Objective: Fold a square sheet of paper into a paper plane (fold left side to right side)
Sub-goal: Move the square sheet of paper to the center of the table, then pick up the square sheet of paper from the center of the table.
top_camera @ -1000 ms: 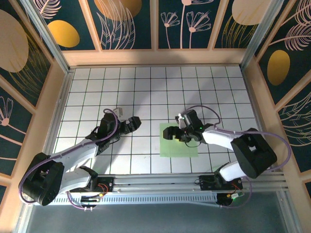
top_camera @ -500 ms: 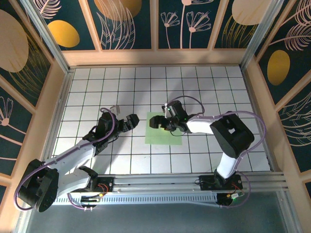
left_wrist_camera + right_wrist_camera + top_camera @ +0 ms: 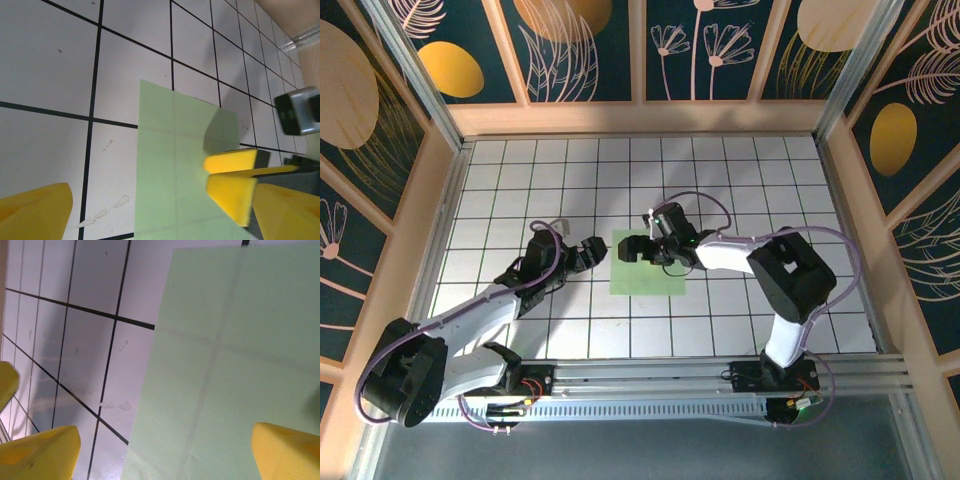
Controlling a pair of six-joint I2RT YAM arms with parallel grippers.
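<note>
Overhead, the right pincer [image 3: 632, 248] sits over the square sheet of paper [image 3: 655, 278], and the left pincer [image 3: 598, 250] is just beside its edge. The wrist views add that both are spread wide and hold nothing, with the sheet flat on the surface [image 3: 520, 180] beneath them.

L arm [image 3: 470, 315]: white links, blk joint housings
R arm [image 3: 725, 258]: same; white links, blk boxy elbow
Cables [image 3: 361, 390]: purple, one per arm
L gripper [image 3: 588, 252]: blk body; fingers [image 3: 32, 210] yellow, wedge-shaped
R gripper [image 3: 638, 247]: blk body; fingers [image 3: 42, 452] yellow
Bases [image 3: 525, 380]: blk, on slvr alu rail [image 3: 640, 372]
</note>
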